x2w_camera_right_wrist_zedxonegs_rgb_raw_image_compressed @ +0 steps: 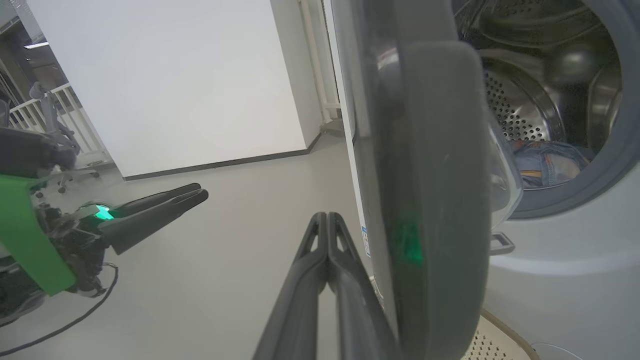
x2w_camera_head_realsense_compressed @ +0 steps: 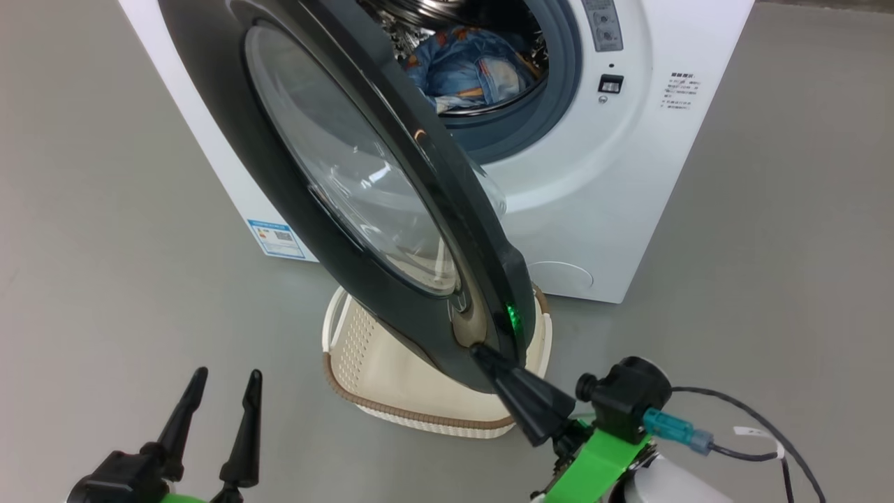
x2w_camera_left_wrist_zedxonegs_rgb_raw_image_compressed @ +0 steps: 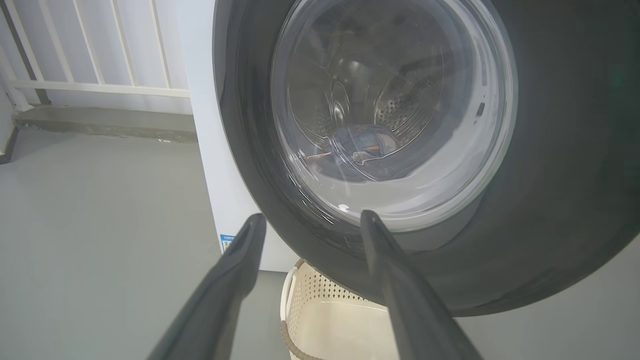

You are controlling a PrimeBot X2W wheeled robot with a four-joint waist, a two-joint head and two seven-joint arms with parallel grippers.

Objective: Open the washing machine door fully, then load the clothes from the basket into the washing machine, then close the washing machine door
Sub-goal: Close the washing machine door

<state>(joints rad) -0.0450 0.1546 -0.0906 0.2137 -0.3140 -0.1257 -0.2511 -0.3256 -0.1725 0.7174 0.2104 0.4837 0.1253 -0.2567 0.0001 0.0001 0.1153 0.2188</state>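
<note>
At the low left of the head view is the left gripper (x2w_camera_head_realsense_compressed: 229, 374). Its two dark fingers stand wide apart and point up, with nothing between them. It hangs over the grey floor (x2w_camera_head_realsense_compressed: 105, 279), away from the other things. In the left wrist view, the left gripper (x2w_camera_left_wrist_zedxonegs_rgb_raw_image_compressed: 312, 217) points at the round door, and a white railing (x2w_camera_left_wrist_zedxonegs_rgb_raw_image_compressed: 100, 90) stands far back on the left. The right wrist view shows the left gripper (x2w_camera_right_wrist_zedxonegs_rgb_raw_image_compressed: 200, 192) from the side, over the floor.

Next comes a blue sticker (x2w_camera_head_realsense_compressed: 276, 239) on the low corner of the washing machine (x2w_camera_head_realsense_compressed: 594, 195). The basket (x2w_camera_head_realsense_compressed: 356, 335) stands on the floor just in front of the machine. It is cream with little holes and a brown rim, and the door hides part of it.

The washing machine door (x2w_camera_head_realsense_compressed: 209, 84) is big, round and black with a clear glass bowl in the middle. It is part way open, swung out from the machine, and it hangs over the basket.

The right gripper (x2w_camera_head_realsense_compressed: 482, 351) is at the low edge of the door. Its fingers are pressed tight together and hold nothing, and the tip looks to touch the door's edge. In the right wrist view, the right gripper (x2w_camera_right_wrist_zedxonegs_rgb_raw_image_compressed: 325, 216) lies just beside the door's thick rim.

To the right, behind the door, the clothes (x2w_camera_head_realsense_compressed: 468, 70) lie inside the steel drum, blue with bits of orange.
</note>
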